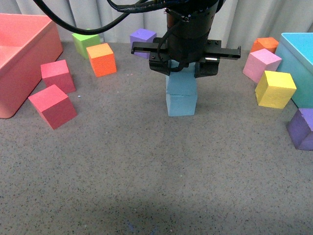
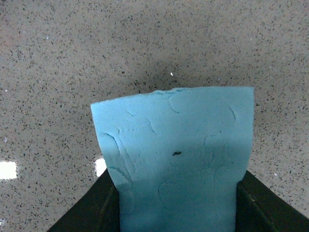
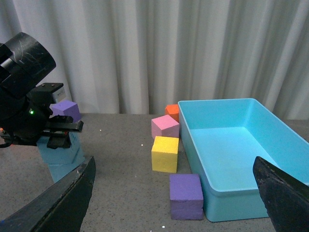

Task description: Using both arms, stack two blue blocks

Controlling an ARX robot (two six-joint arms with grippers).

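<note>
The upper blue block (image 1: 181, 82) was pictured resting on the lower blue block (image 1: 181, 104) on the desk (image 1: 146, 171), clasped by the left tool (image 1: 182, 73), while the right tool (image 3: 174, 166) was held wide and empty, well away from the lower blue block, with only the release judged outstanding.

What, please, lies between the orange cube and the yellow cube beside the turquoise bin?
A pale pink cube sits between them, clearest in the front view.
</note>
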